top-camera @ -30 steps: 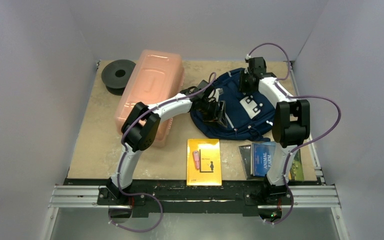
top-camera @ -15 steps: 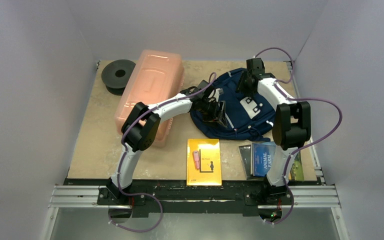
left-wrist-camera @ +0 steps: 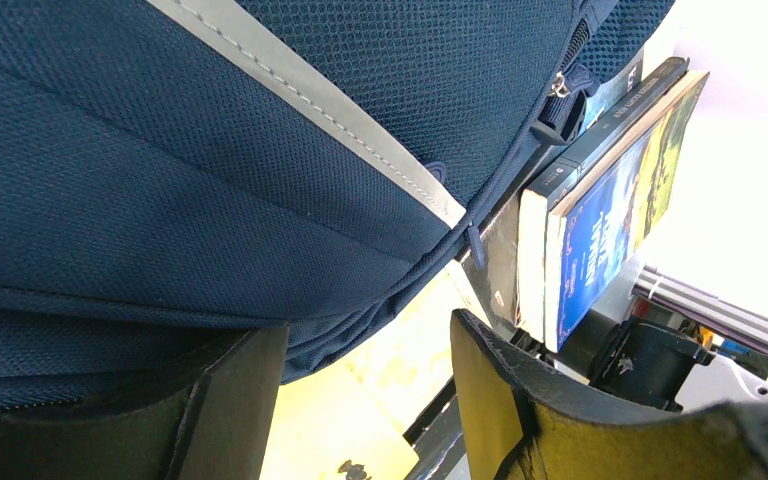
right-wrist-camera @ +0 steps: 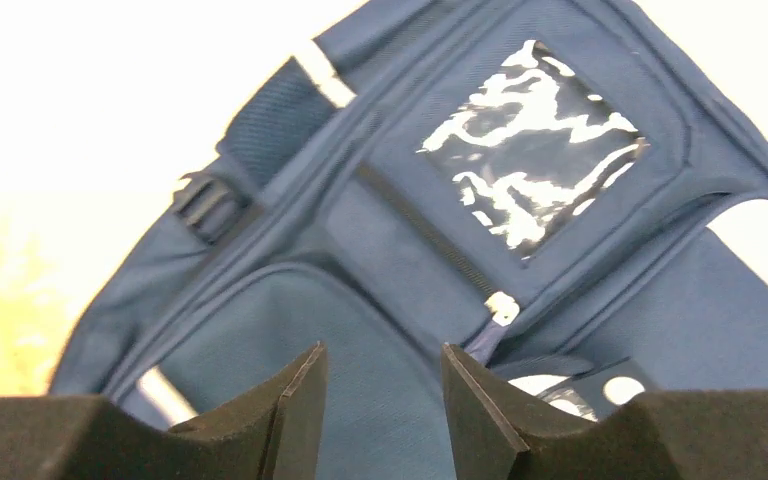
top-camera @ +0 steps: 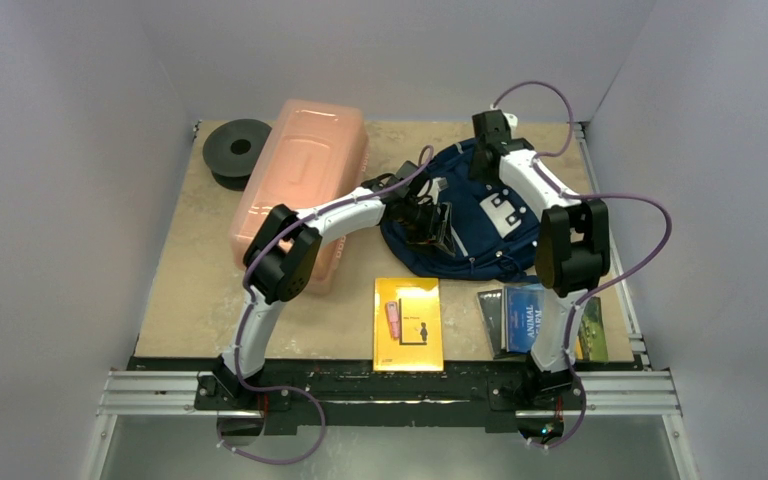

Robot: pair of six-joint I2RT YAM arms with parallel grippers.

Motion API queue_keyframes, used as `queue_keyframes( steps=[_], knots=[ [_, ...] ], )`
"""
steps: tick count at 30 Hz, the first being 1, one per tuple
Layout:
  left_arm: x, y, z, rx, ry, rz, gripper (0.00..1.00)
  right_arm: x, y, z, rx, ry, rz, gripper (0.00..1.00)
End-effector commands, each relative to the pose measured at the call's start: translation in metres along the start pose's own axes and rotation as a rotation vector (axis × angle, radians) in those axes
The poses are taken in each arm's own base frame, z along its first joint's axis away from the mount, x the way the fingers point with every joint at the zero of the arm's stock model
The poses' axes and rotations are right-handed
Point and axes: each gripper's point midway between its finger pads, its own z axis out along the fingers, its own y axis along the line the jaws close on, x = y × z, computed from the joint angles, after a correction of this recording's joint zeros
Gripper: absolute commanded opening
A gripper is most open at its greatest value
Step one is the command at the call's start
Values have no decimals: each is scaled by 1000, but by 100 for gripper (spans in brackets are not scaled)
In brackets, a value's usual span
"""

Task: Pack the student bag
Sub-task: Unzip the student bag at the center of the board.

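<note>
Overhead looks down; wrist cameras (close) share backpack (top-camera: 470,195).

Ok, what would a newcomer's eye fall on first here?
The navy bag lying far centre-right, with the left gripper at its left edge and the right gripper above its far end, both open. Next the pink box at far left, then the yellow book and the book stack by the near edge.
</note>
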Motion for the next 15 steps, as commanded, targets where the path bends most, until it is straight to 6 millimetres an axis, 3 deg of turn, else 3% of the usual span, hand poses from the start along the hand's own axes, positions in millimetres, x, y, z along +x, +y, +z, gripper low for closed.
queue_keyframes(
  steps=[1, 4, 6, 11, 15],
  knots=[
    [12, 0, 7, -2, 49, -11, 60, -15, 9, -25, -17, -52, 84, 51],
    [12, 0, 7, -1, 49, -11, 60, -5, 23, -19, -108, -19, 177, 54],
    [12, 0, 7, 0, 50, -11, 60, 6, 23, -9, -125, 30, 239, 47],
    [11, -2, 6, 2, 46, -8, 60, 33, 5, 21, -108, 119, 337, 40],
    [11, -3, 5, 5, 47, -11, 61, 41, -16, 40, -68, 123, 366, 39]
  ],
)
